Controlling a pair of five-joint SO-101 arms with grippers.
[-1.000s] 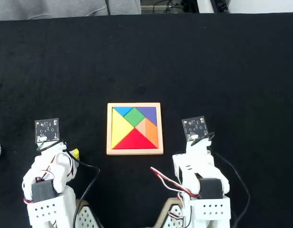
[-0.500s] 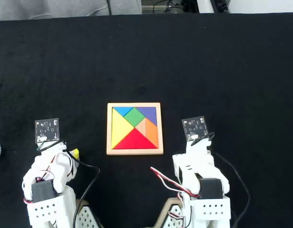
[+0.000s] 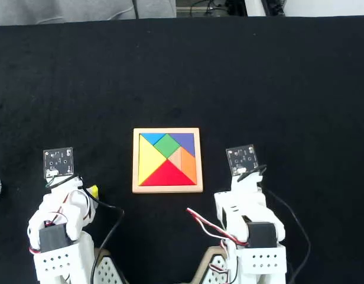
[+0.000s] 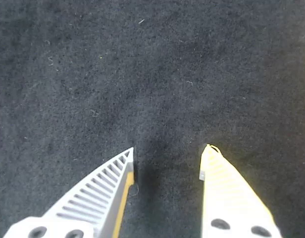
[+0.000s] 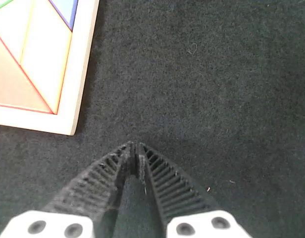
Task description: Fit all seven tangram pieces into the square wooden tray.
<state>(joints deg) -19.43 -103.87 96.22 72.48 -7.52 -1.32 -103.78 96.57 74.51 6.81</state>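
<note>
Wooden tray (image 3: 167, 189) mid-table, pieces (image 3: 168, 174) flush inside; likely stiff, light, best gripped by rim; left gripper (image 4: 170, 147) fingers apart, right gripper (image 5: 135, 145) closed, empty.

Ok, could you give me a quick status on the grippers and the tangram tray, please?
Left gripper open, empty, over black cloth. Right gripper shut, empty, beside the tray. All seven pieces seated. Nothing in the way.

High camera looked straight down on the whole tabletop (image 3: 259, 77) from above, left wrist camera sat close over it behind the left tool (image 4: 170, 147), right wrist camera likewise behind the right tool (image 5: 135, 145), sharing one corner of the tray (image 5: 79, 84) with the high view.
</note>
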